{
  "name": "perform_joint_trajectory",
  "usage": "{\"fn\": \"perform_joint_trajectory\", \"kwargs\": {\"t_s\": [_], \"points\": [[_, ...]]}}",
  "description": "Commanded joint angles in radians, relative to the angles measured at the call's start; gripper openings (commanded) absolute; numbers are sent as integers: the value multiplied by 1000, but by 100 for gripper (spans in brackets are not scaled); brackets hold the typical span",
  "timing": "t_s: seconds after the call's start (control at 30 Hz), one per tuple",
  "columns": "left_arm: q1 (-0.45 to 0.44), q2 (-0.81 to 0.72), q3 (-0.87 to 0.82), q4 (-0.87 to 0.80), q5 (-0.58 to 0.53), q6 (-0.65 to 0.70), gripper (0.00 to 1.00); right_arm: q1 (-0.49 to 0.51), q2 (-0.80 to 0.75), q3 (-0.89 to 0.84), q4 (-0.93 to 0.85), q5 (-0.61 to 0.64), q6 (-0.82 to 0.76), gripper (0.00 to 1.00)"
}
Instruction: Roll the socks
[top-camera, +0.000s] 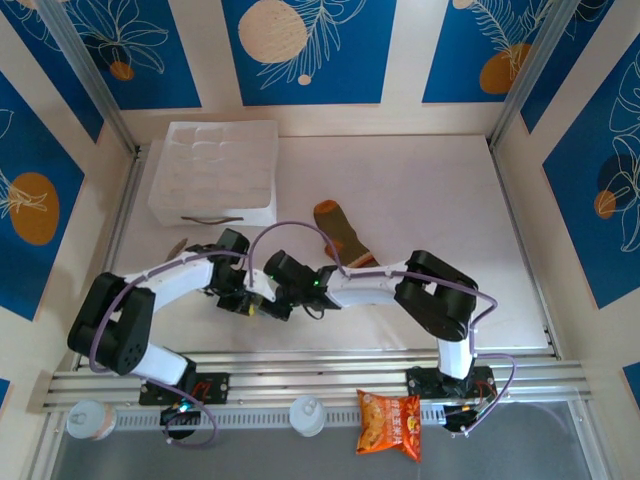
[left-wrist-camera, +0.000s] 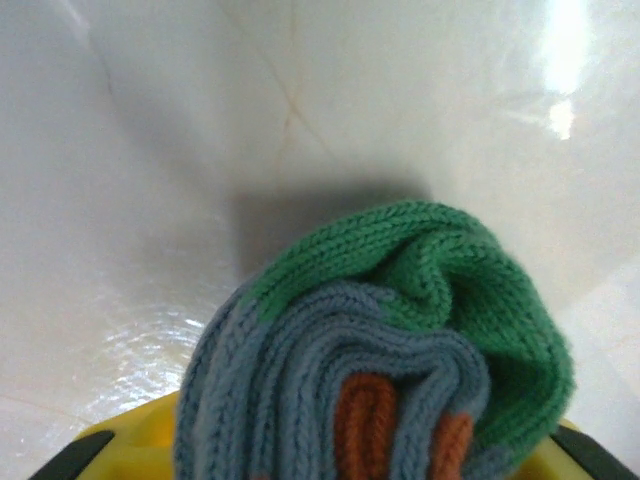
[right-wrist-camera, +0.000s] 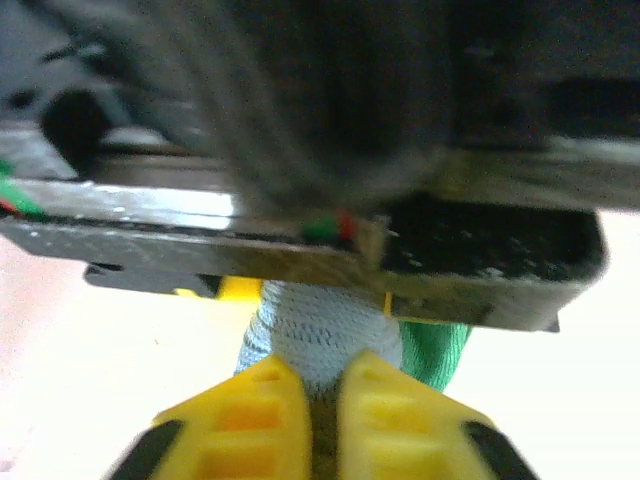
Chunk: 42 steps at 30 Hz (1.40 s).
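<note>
The grey-blue sock (left-wrist-camera: 330, 370) is bunched into a thick wad, with its green heel on top and orange stripes below. My left gripper (left-wrist-camera: 320, 465) is partly open around this wad, its yellow fingers (left-wrist-camera: 120, 445) showing on both sides of it. My right gripper (right-wrist-camera: 322, 385) faces the left one and is shut, pinching the sock's pale blue end (right-wrist-camera: 320, 335) between its fingertips. Seen from above, both grippers (top-camera: 262, 300) meet near the table's front middle and hide that sock. The olive-brown sock (top-camera: 341, 234) lies flat just behind them, apart from both grippers.
A white moulded tray (top-camera: 213, 170) stands at the back left. An orange snack packet (top-camera: 390, 422) and two white round caps (top-camera: 307, 414) lie in front of the metal rails (top-camera: 320, 365) at the near edge. Metal frame posts flank the table.
</note>
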Motion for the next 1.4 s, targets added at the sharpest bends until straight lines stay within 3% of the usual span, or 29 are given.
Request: {"fn": "perform_joint_trajectory", "kwargs": {"t_s": [0.0, 0.13, 0.23, 0.4, 0.6, 0.73, 0.83, 0.93, 1.1, 1.37], "points": [[-13, -37, -62, -62, -60, 27, 50, -36, 105, 34, -154, -49, 96, 0], [-5, -178, -64, -60, -118, 50, 76, -58, 154, 55, -248, -130, 151, 0], [9, -243, -65, -61, -144, 77, 90, -73, 178, 57, -276, -174, 189, 0], [32, -352, -83, -25, -206, 126, 99, -84, 222, 95, -336, -203, 235, 0], [36, -471, -126, 32, -253, 227, 92, -102, 265, 152, -396, -242, 305, 0], [36, -547, -174, 86, -247, 296, 84, -120, 289, 178, -423, -283, 354, 0], [34, -580, -215, 123, -220, 315, 71, -141, 301, 187, -423, -326, 400, 0], [23, -585, -243, 144, -198, 313, 70, -164, 321, 213, -440, -369, 443, 0], [9, -544, -309, 270, -203, 274, 69, -183, 335, 241, -447, -420, 489, 0], [-35, -353, -330, 455, -213, 237, 66, -203, 343, 256, -440, -483, 544, 0]]}}
